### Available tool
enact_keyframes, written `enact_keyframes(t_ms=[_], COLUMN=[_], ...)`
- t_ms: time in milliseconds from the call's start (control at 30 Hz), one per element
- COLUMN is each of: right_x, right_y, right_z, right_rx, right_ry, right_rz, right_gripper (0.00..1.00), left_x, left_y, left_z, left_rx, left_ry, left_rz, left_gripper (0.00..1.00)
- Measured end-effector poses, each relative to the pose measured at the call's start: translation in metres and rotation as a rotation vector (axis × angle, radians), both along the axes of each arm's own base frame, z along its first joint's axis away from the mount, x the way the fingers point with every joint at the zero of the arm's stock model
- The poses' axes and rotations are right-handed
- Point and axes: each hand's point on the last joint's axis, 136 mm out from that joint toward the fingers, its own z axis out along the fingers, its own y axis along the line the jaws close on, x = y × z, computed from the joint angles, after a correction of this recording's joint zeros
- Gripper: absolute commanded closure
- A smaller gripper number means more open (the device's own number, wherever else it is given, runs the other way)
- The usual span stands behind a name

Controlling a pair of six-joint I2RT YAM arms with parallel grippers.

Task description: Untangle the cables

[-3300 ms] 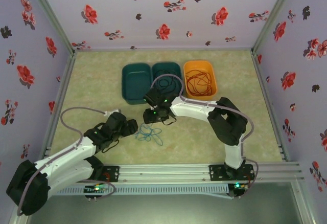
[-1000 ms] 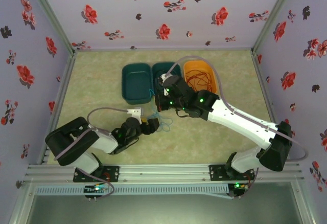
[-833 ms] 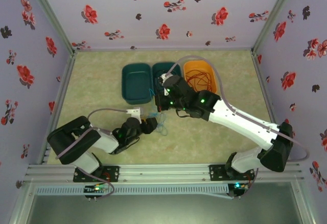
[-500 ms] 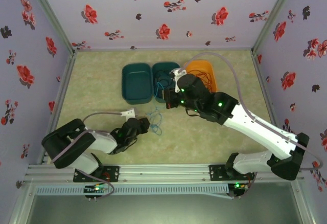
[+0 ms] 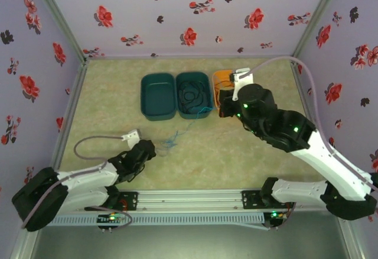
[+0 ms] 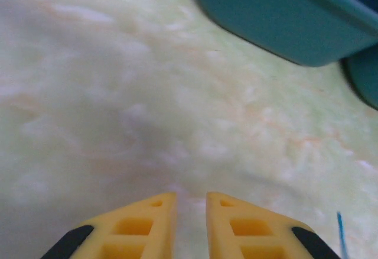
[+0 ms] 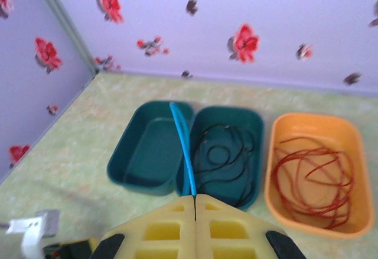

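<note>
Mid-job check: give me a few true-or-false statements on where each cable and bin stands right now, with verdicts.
1. The right hand is shut on the blue cable. True.
2. The red cable lies in a teal bin. False: it lies in the orange bin.
3. The black cable lies in the middle teal bin. True.
4. The left teal bin holds a cable. False: nothing lies in it.
5. The blue cable is coiled wholly inside a bin. False: it runs out over the table towards the left hand.
</note>
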Motion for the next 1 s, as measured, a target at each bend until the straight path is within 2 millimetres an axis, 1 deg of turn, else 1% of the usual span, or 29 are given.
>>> enact_keyframes(t_ms=[67,133,233,267,300,367,467,600,700,800,933,1000], right_x=[0.001,0.004,0.009,0.011,0.012,0.014,0.014,0.013,0.012,0.010,0.008,0.008], right_y=[-0.013,-0.024,-0.039,-0.044,-0.048,-0.053,-0.055,-0.050,-0.042,-0.036,-0.025,-0.019], right_z=[0.010,0.014,0.014,0.014,0.014,0.014,0.015,0.024,0.033,0.036,0.034,0.032], right_rx=[-0.012,-0.032,-0.080,-0.092,-0.098,-0.111,-0.112,-0.098,-0.073,-0.055,-0.043,-0.038], right_ry=[-0.033,-0.050,-0.060,-0.061,-0.061,-0.061,-0.060,-0.063,-0.064,-0.059,-0.043,-0.032], right_rz=[-0.039,-0.080,-0.136,-0.153,-0.168,-0.187,-0.188,-0.161,-0.128,-0.093,-0.044,-0.018], right_gripper=[1.00,1.00,1.00,1.00,1.00,1.00,1.00,1.00,1.00,1.00,1.00,1.00], left_x=[-0.005,-0.008,-0.011,-0.012,-0.012,-0.012,-0.011,-0.004,0.003,0.007,0.010,0.013], left_y=[0.013,0.023,0.037,0.042,0.045,0.049,0.046,0.025,0.001,-0.027,-0.065,-0.080], left_z=[-0.002,0.000,0.005,0.007,0.009,0.013,0.021,0.033,0.044,0.054,0.070,0.077], left_rx=[0.017,0.025,0.029,0.028,0.027,0.034,0.074,0.108,0.113,0.125,0.144,0.154], left_ry=[0.010,0.011,0.006,0.002,-0.002,-0.017,-0.050,-0.109,-0.169,-0.240,-0.335,-0.366], left_rz=[0.028,0.051,0.090,0.102,0.110,0.108,0.047,-0.090,-0.221,-0.361,-0.529,-0.581], left_gripper=[0.80,0.81,0.83,0.82,0.80,0.71,0.58,0.41,0.33,0.20,0.09,0.09])
